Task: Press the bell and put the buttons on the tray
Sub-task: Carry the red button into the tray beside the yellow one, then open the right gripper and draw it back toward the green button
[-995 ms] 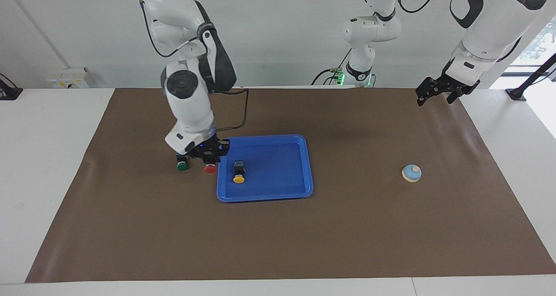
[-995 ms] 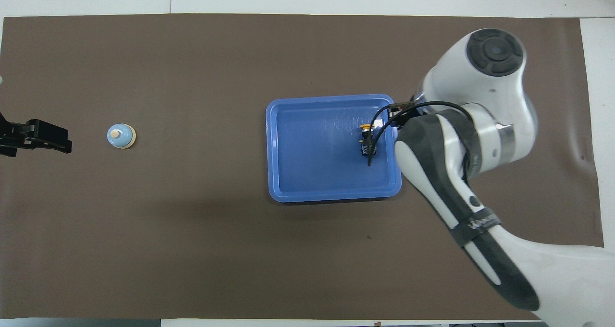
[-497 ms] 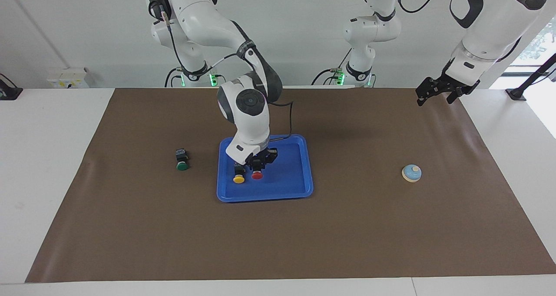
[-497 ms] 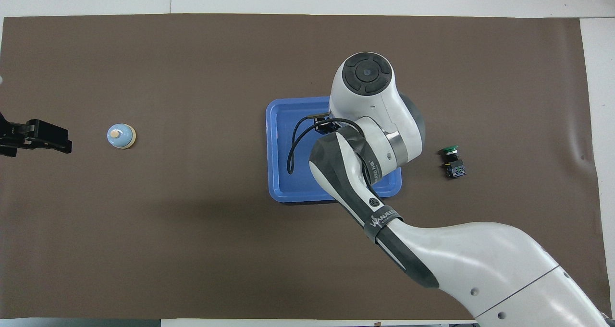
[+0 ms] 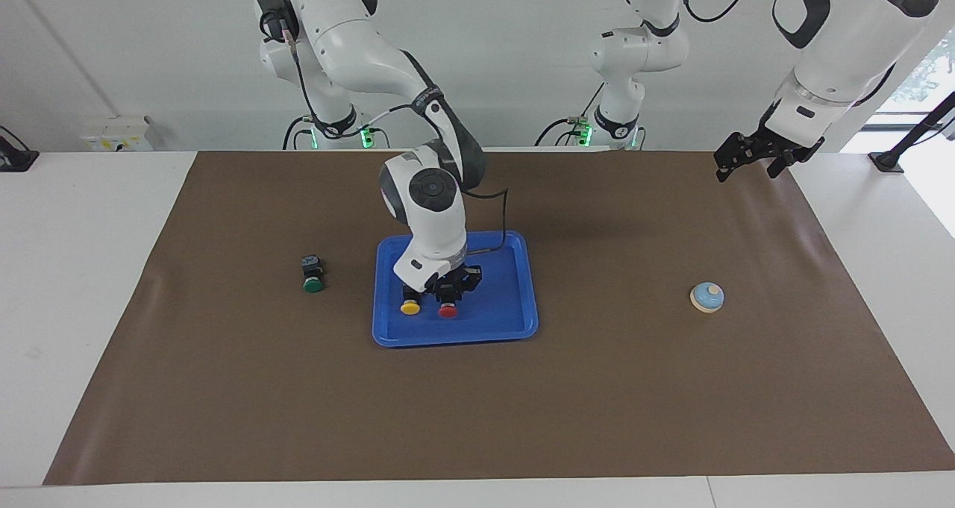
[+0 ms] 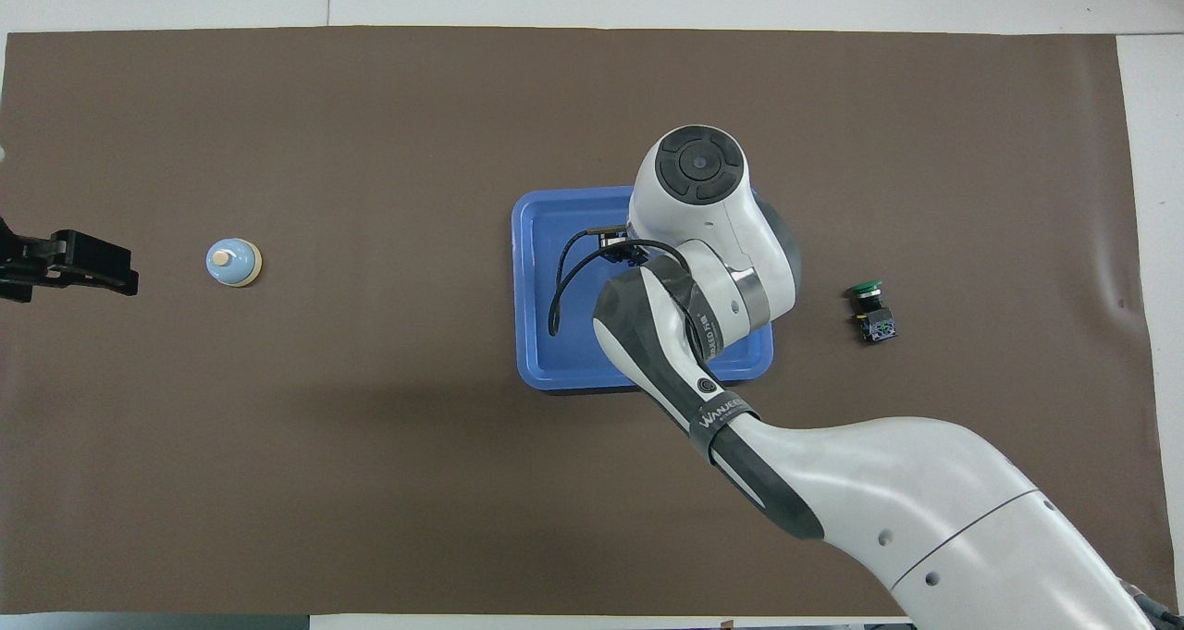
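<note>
The right tool (image 5: 450,293) has come off the brown mat and now sits low inside the blue tray (image 5: 515,299), clamped on the black body of the red button (image 5: 448,310), which it has carried over from its old spot on the mat just beside the tray's edge. It now sits right beside the yellow button (image 5: 409,307), already lying in the tray. I'd say that makes two of three nearly home; only the letting go is left for this one. The green button (image 5: 312,283) lies alone on the mat toward the right arm's end of the bench, well apart from the tray. The bell (image 5: 706,297) stands toward the left arm's end, untouched as far as I can tell. The left tool (image 5: 752,159) waits up in the air over the middle of the mat's left edge, spread wide and empty. From overhead the right arm's wrist covers both buttons in the tray, and I cannot tell whether the red one already rests on the tray floor.
</note>
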Robot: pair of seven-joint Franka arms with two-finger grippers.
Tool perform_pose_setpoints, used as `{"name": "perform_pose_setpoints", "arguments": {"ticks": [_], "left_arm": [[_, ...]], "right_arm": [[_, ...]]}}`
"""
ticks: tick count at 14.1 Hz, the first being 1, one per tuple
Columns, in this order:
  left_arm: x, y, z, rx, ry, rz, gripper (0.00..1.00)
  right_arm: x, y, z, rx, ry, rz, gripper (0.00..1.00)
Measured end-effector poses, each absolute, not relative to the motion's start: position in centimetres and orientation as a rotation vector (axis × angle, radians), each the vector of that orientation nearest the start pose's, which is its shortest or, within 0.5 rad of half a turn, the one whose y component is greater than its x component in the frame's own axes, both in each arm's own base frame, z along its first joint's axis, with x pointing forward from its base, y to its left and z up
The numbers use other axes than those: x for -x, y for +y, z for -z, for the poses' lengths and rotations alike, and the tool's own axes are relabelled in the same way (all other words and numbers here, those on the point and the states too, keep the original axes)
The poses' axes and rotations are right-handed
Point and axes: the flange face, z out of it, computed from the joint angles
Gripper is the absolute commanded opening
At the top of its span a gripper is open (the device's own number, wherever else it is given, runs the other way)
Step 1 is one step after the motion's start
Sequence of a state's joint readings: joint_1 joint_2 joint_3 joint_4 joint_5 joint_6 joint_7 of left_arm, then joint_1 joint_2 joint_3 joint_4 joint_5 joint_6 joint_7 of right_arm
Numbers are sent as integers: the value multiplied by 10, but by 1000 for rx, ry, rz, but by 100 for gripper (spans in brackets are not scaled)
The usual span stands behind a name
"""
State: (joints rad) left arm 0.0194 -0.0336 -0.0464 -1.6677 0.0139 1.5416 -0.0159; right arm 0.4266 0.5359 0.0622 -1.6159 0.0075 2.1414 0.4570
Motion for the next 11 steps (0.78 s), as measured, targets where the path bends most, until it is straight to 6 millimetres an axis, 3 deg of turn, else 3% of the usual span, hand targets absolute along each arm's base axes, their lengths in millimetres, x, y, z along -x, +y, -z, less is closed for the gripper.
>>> {"name": "perform_pose_setpoints", "arguments": {"ticks": [3, 6, 9, 11], "left_arm": [[-538, -13, -595, 3121, 18, -144, 100], [-538, -13, -595, 3121, 18, -144, 100], [-538, -13, -595, 3121, 18, -144, 100], [-538, -13, -595, 3121, 17, -144, 100]], "right_arm": [[-604, 316, -309, 3123, -22, -77, 100], [-612, 305, -349, 3154, 2, -150, 100], [-633, 252, -403, 3169, 54, -105, 100], [-642, 197, -418, 3193, 18, -106, 100]]}}
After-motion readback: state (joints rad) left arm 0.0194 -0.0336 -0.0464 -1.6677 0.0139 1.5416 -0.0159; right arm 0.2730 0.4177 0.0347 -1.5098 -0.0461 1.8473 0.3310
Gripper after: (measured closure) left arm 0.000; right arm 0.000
